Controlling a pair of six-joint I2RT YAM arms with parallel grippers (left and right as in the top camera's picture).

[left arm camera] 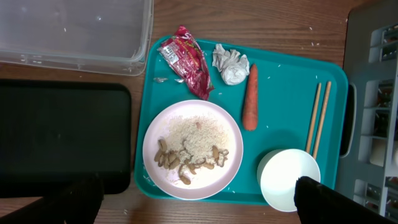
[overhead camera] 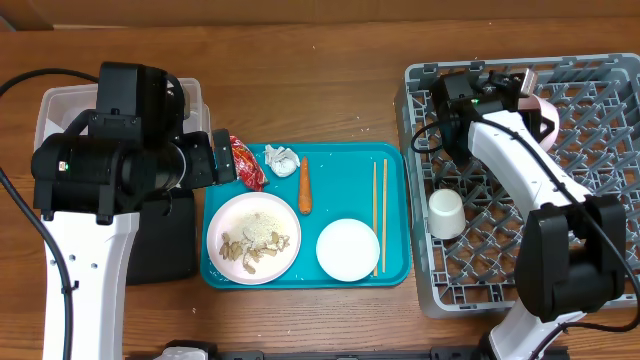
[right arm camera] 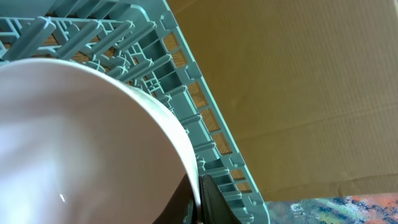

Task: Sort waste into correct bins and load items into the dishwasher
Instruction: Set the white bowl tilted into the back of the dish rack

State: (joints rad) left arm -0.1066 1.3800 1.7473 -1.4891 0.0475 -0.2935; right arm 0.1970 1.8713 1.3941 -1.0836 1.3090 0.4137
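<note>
Overhead step in hand: loading the dishwasher. The right gripper [overhead camera: 527, 93] hangs over the far left part of the large square grey plastic dish rack [overhead camera: 615, 120], carrying the held round white bowl [right arm camera: 74, 143].
Next move, as I judge it: lower the bowl between the pegs, tilted so that it leans on them, then part the fingers. The rim is thin and smooth, so it could slip or knock on the lattice.
Right pincer: clamped on the bowl's rim, one finger on each side, in the right wrist view.
Left pincer: the left gripper [overhead camera: 225, 158] is spread wide and holds nothing. It hovers at the tray's left edge, just beside the wrapper.
Teal rectangular plastic serving tray [overhead camera: 345, 165]: between the bins and the rack, carrying all the waste and the remaining dishes.
Clear rectangular plastic tub [left arm camera: 74, 31]: far left, apparently holding nothing.
Flat black rectangular tray [left arm camera: 62, 137]: in front of the tub, bare.
Round white plate [overhead camera: 218, 222]: front left of the teal tray, with beige food scraps [overhead camera: 250, 250] on it.
Loose round white bowl [overhead camera: 348, 249]: front right of the teal tray.
Small white cup [overhead camera: 447, 213]: standing in the rack's left side.
Pale wooden chopsticks [overhead camera: 379, 215]: lying parallel along the tray's right edge.
Orange carrot [overhead camera: 304, 185]: above the plate.
Crinkled red snack wrapper [overhead camera: 247, 162]: in the tray's far left corner.
Crumpled white paper ball [overhead camera: 281, 159]: between the wrapper and the carrot.
</note>
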